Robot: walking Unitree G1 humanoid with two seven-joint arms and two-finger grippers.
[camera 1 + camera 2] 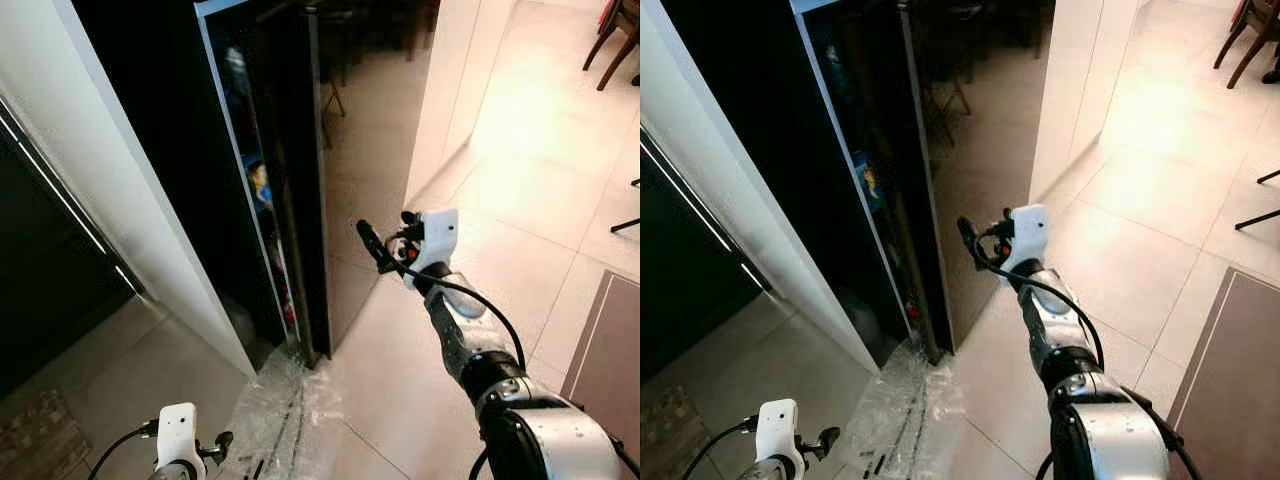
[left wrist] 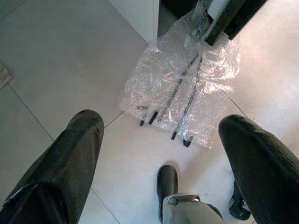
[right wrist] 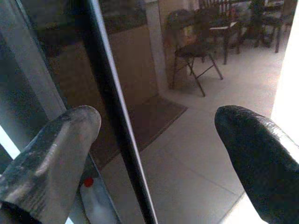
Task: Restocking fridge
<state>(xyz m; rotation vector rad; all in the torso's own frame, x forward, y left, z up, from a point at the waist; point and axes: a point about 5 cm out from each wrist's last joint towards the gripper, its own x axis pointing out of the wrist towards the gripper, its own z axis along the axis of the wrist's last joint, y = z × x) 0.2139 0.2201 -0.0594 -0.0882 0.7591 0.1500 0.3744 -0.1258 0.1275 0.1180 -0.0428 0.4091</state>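
The fridge's dark glossy door [image 1: 350, 170] stands partly ajar, its edge facing me. Colourful items [image 1: 260, 185] sit on the shelves in the narrow gap behind it. My right gripper [image 1: 370, 245] is held out at mid height right by the door's front face, open. In the right wrist view the door's dark vertical edge [image 3: 112, 107] runs between the two spread fingers [image 3: 60, 140], with nothing gripped. My left gripper [image 1: 215, 447] hangs well above the floor, open and empty, its fingers [image 2: 70, 158] wide apart above the tiles.
A sheet of bubble wrap [image 1: 280, 410] with thin black strips lies on the floor at the foot of the door. A white panel [image 1: 120, 200] flanks the fridge on the left and a white wall [image 1: 450, 90] stands behind the door. Chairs [image 1: 615, 40] stand far right on open tile floor.
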